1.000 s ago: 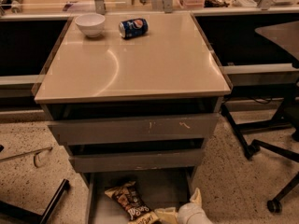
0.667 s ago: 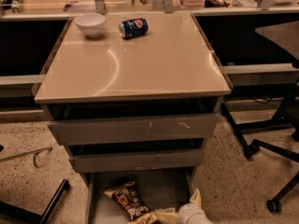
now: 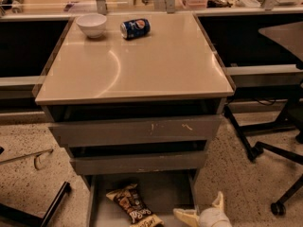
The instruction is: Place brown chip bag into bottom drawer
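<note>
One thing is left, by my reading: get clear without disturbing anything. The brown chip bag (image 3: 133, 206) lies flat on the floor of the bottom drawer (image 3: 174, 189), toward its left half, running out to the drawer's front. The gripper (image 3: 200, 211) hangs at the drawer's front right corner, just beside the bag, fingers spread wide and holding nothing. I'd lift it straight up and back from the drawer, keeping off its right wall and away from the scuffed middle drawer front (image 3: 137, 163) above. The bag is crinkled dark brown with white lettering and a pale yellow end nearest the drawer's front.
</note>
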### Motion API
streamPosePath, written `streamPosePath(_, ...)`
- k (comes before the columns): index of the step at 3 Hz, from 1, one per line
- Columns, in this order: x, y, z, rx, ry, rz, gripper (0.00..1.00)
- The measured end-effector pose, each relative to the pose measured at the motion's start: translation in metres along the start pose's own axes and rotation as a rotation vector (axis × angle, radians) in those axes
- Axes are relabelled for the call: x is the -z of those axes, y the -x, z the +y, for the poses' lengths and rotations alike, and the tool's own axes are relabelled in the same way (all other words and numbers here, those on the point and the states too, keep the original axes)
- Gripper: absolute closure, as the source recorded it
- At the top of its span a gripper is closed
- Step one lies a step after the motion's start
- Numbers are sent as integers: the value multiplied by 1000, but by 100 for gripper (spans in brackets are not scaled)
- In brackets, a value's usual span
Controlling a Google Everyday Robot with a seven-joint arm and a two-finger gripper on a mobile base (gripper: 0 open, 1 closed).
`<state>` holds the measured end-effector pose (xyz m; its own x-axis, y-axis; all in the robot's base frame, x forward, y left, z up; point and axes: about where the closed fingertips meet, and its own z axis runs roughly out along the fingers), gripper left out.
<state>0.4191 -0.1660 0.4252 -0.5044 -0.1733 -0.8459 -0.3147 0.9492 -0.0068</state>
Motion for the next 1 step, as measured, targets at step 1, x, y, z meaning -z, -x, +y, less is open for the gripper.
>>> streamPosePath(1, 44, 20, -45, -33, -88, -84, 0)
